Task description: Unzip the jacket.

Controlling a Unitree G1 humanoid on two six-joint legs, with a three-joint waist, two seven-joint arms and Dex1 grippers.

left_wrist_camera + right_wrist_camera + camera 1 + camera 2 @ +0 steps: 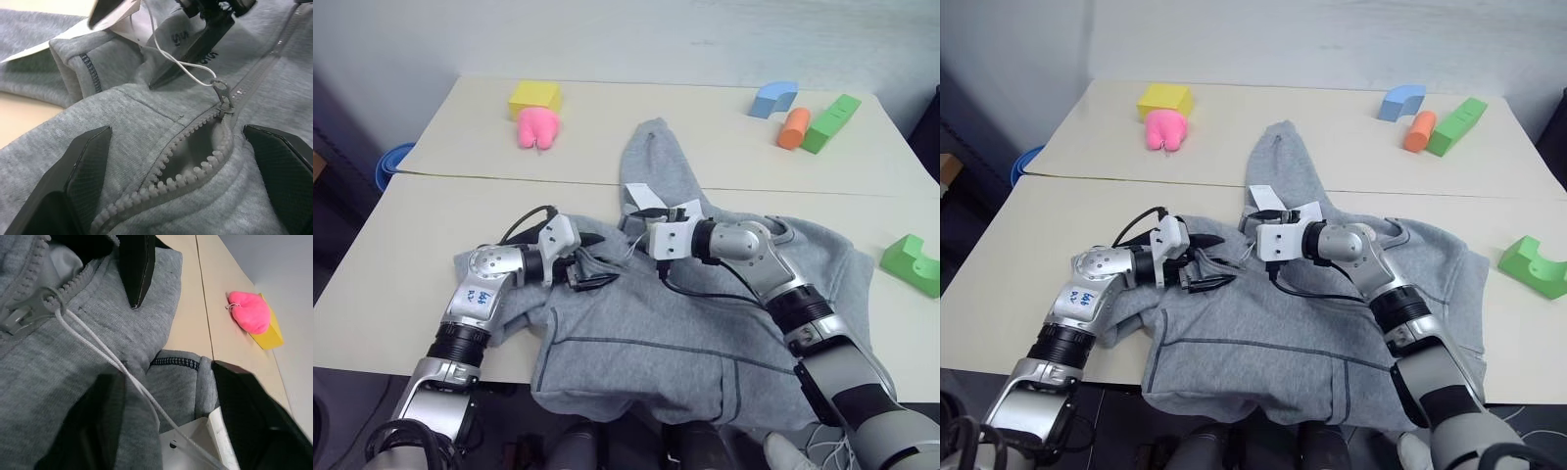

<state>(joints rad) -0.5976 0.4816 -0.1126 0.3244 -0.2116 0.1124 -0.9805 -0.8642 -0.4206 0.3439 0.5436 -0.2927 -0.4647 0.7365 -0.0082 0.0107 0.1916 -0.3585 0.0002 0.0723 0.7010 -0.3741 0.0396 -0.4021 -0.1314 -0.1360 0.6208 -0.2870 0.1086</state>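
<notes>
On the table [372, 245] the jacket [705, 333] lay flat with its collar at nine o'clock, the left gripper [183, 161] wide apart around the collar, probably to steady it, while the right gripper [168, 401], half apart, straddled the zipper cord [112, 362] without clamping.

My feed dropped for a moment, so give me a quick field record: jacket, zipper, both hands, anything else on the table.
jacket: grey, lying flat on table, collar to the left
zipper slider: near collar, top teeth parted, white cord attached
left hand: open, straddling collar by zipper
right hand: open, over cord and hang tag
others: foam blocks, pink toy
</notes>
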